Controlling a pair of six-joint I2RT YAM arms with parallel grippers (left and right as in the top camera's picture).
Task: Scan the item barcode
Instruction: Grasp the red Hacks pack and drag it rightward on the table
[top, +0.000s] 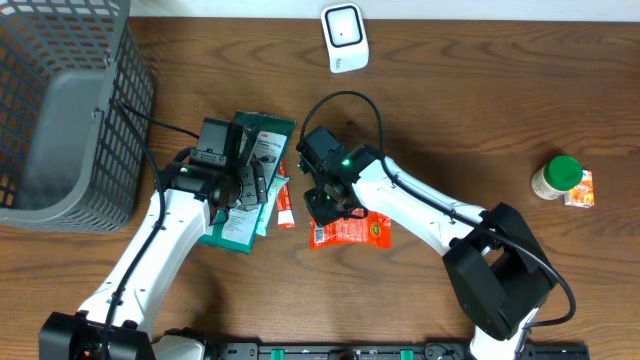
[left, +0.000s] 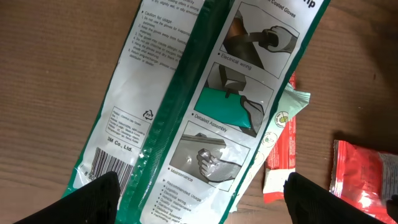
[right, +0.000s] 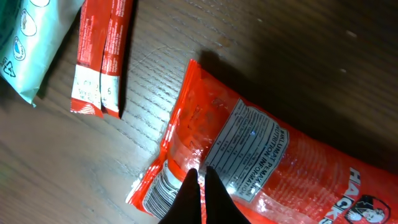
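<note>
The left gripper is held wide open and empty just above the green-and-white plastic glove packet, whose barcode is turned upward near one finger, a stance judged to be readied for a grasp. The right gripper is closed to a point over the glossy red foil snack packet beside its label barcode, seemingly to pin or nudge it; whether film is pinched cannot be told. Both packets are laid flat on the brown wooden table, well apart from the white rounded scanner at the far edge.
</note>
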